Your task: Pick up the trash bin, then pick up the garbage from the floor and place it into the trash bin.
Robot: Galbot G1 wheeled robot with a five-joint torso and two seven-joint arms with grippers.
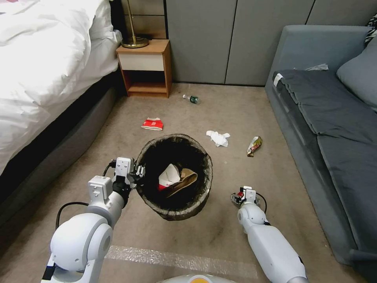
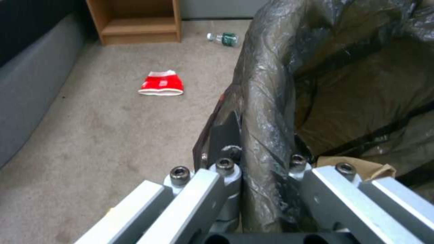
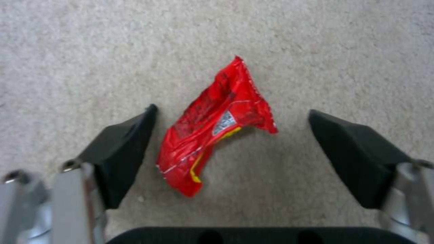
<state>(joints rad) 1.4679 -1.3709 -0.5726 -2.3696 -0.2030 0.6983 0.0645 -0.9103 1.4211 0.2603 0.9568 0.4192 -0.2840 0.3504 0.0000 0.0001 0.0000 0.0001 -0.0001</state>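
The trash bin (image 1: 174, 177), lined with a dark bag folded over its rim, is being held up off the carpet (image 1: 220, 114) by the left gripper (image 1: 138, 173), whose fingers (image 2: 226, 142) are being pressed closed on the lined rim, one outside the wall and one inside it. A red-and-white carton (image 1: 169, 177) and a crumpled brown paper bag (image 1: 184, 181) are being carried inside the bin. The right gripper (image 1: 240, 196) is being held low over the floor on the robot's right of the bin, its dark fingertips (image 3: 122, 152) spread wide, with a flat red packet (image 3: 215, 125) lying on the carpet between them; no contact with the packet is being made on the far side, while the nearer tip is just beside it. More garbage is lying scattered beyond the bin: a flattened red-and-white carton (image 1: 152, 124) ahead and to the left, white tissues (image 1: 218, 138) ahead and to the right, a snack wrapper (image 1: 254, 146) further right near the grey sofa (image 1: 333, 118), and a small green-labelled bottle (image 1: 192, 99) by the wooden nightstand (image 1: 146, 67). A bed (image 1: 43, 67) with white bedding is being seen along the left.
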